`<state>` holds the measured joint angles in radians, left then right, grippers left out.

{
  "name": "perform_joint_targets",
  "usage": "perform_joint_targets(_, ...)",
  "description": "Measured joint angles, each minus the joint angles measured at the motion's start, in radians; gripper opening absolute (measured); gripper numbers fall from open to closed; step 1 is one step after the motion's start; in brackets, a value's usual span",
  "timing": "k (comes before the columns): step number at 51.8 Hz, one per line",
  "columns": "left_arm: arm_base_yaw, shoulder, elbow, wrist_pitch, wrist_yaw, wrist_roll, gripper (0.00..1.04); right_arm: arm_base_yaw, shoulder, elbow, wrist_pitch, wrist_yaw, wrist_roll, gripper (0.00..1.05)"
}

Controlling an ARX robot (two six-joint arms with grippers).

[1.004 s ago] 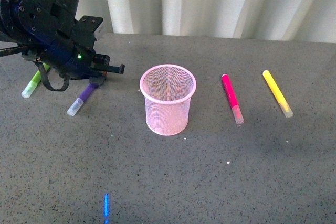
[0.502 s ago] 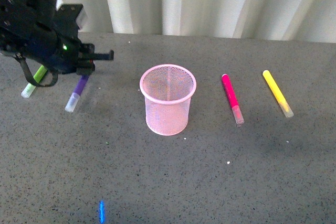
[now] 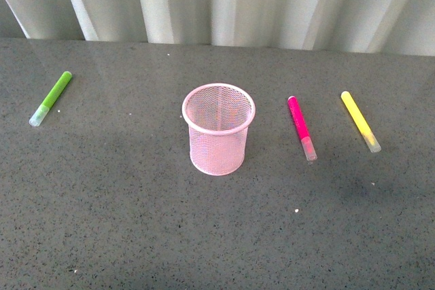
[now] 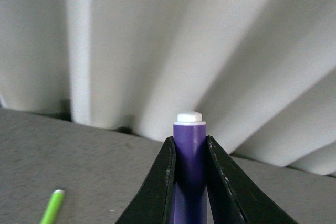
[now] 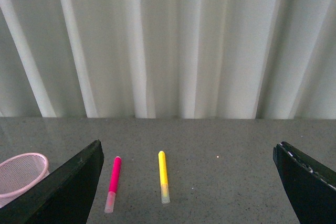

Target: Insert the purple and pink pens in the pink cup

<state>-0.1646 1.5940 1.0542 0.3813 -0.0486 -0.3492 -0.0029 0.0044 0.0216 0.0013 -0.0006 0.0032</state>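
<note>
The pink cup [image 3: 218, 128] stands upright in the middle of the grey table; it also shows in the right wrist view [image 5: 21, 174]. The pink pen [image 3: 300, 128] lies flat to its right, clear cap toward me, and shows in the right wrist view [image 5: 112, 183]. My left gripper [image 4: 190, 156] is shut on the purple pen [image 4: 189, 166], whose white end sticks out past the fingertips, raised above the table. My right gripper [image 5: 189, 182] is open and empty, raised on the near side of the pens. Neither arm shows in the front view.
A lime-green marker [image 3: 50, 98] lies at the far left of the table, its tip also in the left wrist view [image 4: 52, 207]. A yellow marker [image 3: 360, 121] lies right of the pink pen. A white pleated curtain [image 3: 272, 1] runs along the table's far edge.
My left arm has lifted the purple pen off the table and gone up and left out of the front view. The green marker now lies uncovered. Cup, pink and yellow pens have not moved.
</note>
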Motion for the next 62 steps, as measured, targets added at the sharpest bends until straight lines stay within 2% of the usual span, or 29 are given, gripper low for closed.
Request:
perform_joint_targets(11, -0.243, -0.049, -0.151, 0.176, -0.078, -0.139, 0.13, 0.000, 0.000, 0.000, 0.000, 0.000, 0.000, 0.98)
perform_joint_targets(18, -0.318, 0.032, -0.215, 0.312, -0.129, -0.211, 0.13, 0.000, 0.000, 0.000, 0.000, 0.000, 0.000, 0.98)
perform_joint_targets(25, -0.328, 0.132, -0.233, 0.454, -0.150, -0.268, 0.13, 0.000, 0.000, 0.000, 0.000, 0.000, 0.000, 0.98)
perform_joint_targets(35, -0.318, 0.288, -0.233, 0.578, -0.161, -0.308, 0.13, 0.000, 0.000, 0.000, 0.000, 0.000, 0.000, 0.98)
perform_joint_targets(62, -0.266, 0.499, -0.183, 0.726, -0.141, -0.334, 0.13, 0.000, 0.000, 0.000, 0.000, 0.000, 0.000, 0.98)
